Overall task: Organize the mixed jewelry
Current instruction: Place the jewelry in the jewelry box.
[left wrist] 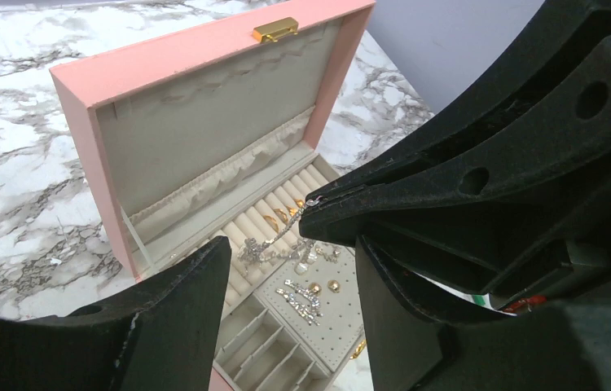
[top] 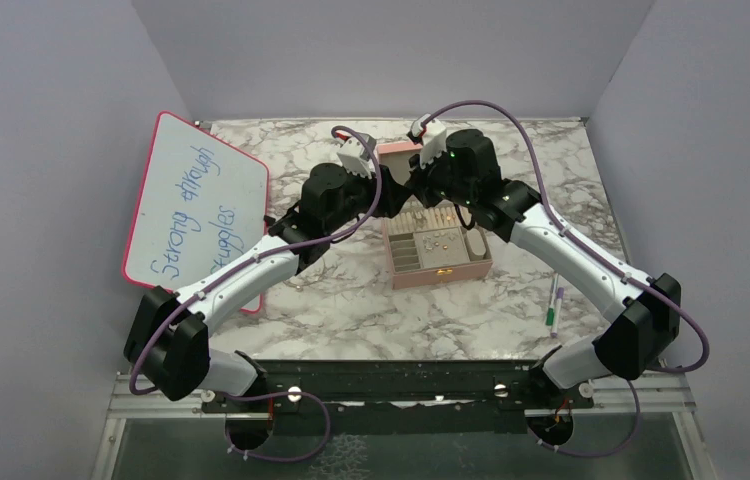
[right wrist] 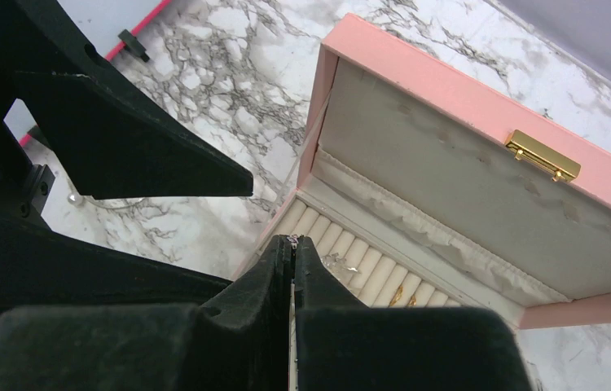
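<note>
The pink jewelry box (top: 471, 271) stands open in the middle of the table. My right gripper (right wrist: 292, 243) is shut on a thin silver chain (left wrist: 274, 241) that dangles from its tip (left wrist: 312, 210) over the ring rolls. My left gripper (left wrist: 292, 248) is open and empty, its fingers (left wrist: 180, 314) either side of the box's tray from above. Gold rings (left wrist: 279, 215) sit in the rolls. Gold studs (left wrist: 324, 287) and crystal earrings (left wrist: 302, 300) lie on the dotted pad. In the top view both grippers (top: 406, 195) meet over the box's back half.
The lid (right wrist: 465, 155) with its gold clasp (right wrist: 542, 155) stands up behind the tray. A thin silver hoop (right wrist: 111, 204) lies on the marble left of the box. A whiteboard (top: 196, 205) leans at the left. A green-and-white marker pen (top: 554, 305) lies to the right.
</note>
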`<state>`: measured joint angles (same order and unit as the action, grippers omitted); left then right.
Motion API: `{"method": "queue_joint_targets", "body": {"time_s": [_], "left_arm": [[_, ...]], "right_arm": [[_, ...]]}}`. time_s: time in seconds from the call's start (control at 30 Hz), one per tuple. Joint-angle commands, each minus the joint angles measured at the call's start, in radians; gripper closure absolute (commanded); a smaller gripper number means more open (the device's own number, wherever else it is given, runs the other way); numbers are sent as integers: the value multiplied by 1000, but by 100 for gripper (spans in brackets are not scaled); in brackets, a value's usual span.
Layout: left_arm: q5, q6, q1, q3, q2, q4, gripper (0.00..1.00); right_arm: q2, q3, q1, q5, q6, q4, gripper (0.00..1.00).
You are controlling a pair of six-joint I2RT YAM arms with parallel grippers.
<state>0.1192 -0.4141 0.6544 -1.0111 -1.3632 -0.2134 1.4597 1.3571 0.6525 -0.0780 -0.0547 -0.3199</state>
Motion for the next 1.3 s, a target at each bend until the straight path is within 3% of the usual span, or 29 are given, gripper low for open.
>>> {"method": "queue_joint_targets", "body": {"time_s": [0.0,0.23,0.4,0.57,0.77,0.97,1.07,1.27], "left_arm": [[-69,9,-3,-14,-47,-56,43],[-254,-44,-2,-33,-67,-17,52],[-385,-73,-8,-20,-44,0,52],[-320,-70,-24,-27,-68,-7,51],[-133,-62,-55,-9,-111,-97,52],[65,56,-60,-46,-192,-172,57],[86,113,-60,-79,-236,-173,62],[-13,116,-60,-100,-278,-208,68]], "right_arm": [[36,51,1,15,-72,-15,95],[102,95,1,55,-134,22,95],[141,118,1,87,-156,70,96],[152,113,1,121,-159,134,96],[139,109,-1,120,-157,164,97],[119,107,-20,42,-131,156,97],[111,104,-35,3,-113,154,97],[96,93,-54,-40,-90,159,97]]}}
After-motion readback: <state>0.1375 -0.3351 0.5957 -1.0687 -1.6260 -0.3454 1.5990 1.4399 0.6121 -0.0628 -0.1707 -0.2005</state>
